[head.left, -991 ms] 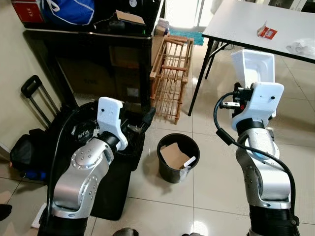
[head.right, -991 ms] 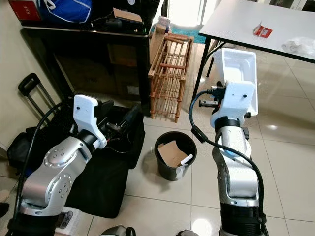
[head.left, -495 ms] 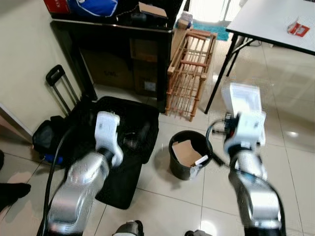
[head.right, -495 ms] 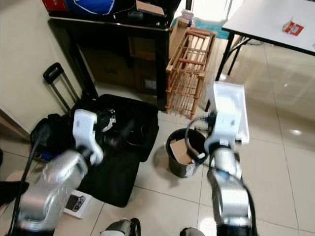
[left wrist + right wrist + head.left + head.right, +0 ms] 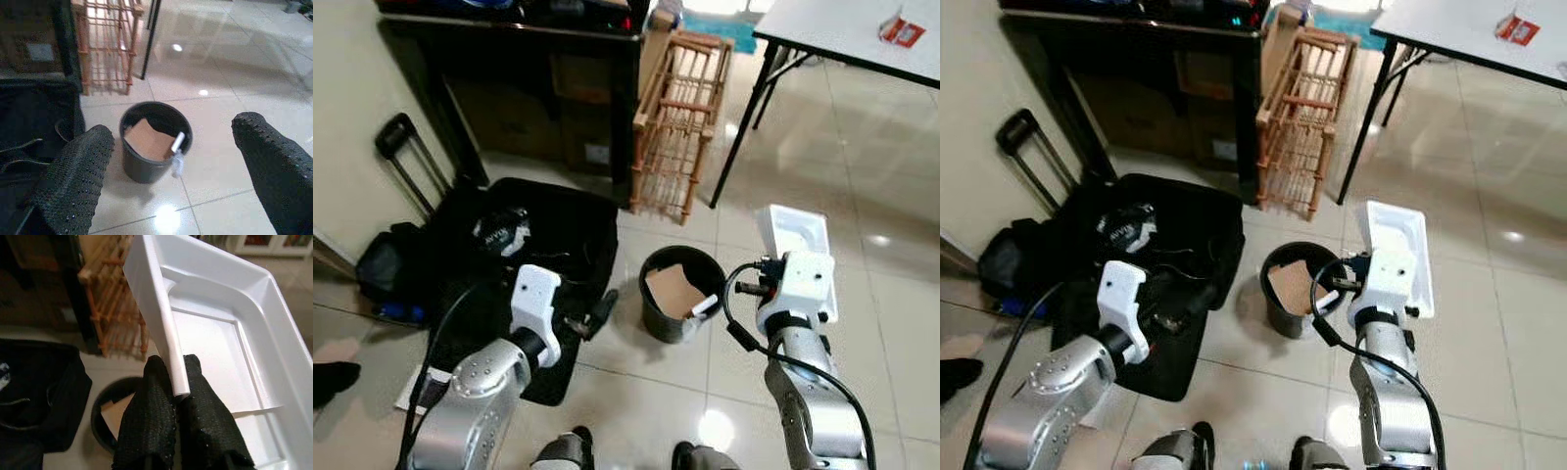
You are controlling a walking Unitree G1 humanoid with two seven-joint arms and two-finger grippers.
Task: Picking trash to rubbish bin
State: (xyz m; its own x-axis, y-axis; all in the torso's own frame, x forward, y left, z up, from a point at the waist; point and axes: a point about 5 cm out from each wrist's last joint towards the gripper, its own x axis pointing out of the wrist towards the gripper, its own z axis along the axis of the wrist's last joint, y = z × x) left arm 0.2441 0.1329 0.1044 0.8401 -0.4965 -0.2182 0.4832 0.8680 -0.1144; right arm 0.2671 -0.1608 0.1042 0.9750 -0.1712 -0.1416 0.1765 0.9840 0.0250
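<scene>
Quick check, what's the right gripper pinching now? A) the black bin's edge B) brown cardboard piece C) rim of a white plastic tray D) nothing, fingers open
C: in the right wrist view the right gripper has its two black fingers shut on the side wall of the white plastic tray, while the cardboard piece lies inside the black bin below.

Head stereo pair: high viewpoint angled steeply down at the tiled floor, black bin [image 5: 678, 305] near centre, wooden rack [image 5: 677, 122] at 12 o'clock. Left wrist camera: low, close, facing the same bin [image 5: 153, 140] between its fingers [image 5: 78, 176]. Right wrist camera: very close on a white tray [image 5: 220, 352], bin beyond.
</scene>
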